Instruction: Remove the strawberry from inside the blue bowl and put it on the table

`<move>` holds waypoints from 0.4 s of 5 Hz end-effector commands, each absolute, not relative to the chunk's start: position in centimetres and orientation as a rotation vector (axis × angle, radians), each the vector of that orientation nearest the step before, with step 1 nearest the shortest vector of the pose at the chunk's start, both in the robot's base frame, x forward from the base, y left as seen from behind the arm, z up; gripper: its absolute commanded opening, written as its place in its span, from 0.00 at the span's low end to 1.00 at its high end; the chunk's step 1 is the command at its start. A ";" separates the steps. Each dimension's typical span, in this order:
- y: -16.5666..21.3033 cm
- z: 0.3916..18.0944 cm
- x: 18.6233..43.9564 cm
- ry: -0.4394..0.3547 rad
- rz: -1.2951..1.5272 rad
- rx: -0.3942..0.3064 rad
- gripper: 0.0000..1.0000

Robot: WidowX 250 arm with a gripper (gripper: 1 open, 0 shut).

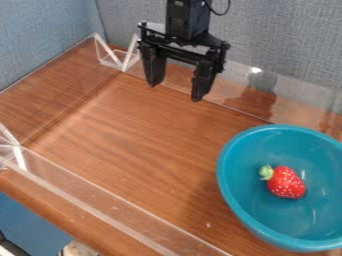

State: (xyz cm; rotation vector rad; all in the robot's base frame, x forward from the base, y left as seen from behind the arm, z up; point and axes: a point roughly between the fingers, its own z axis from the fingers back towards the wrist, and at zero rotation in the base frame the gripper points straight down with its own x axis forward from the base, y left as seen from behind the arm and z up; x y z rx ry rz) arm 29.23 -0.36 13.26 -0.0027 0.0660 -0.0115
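The bowl [249, 205] near right is teal-blue; the strawberry [285, 183] is bright red (green leafy top). The table [127, 125] is reddish-brown wood grain. The far gripper [179, 84] is black.

Black gripper [182, 78]: 2 long dark fingers [156, 68] on wide crossbar, boxy black wrist above.
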 end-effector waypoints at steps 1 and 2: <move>-2.1 13.2 28.9 0.073 -0.054 -0.003 1.00; -5.8 11.5 27.9 0.106 -0.224 -0.002 1.00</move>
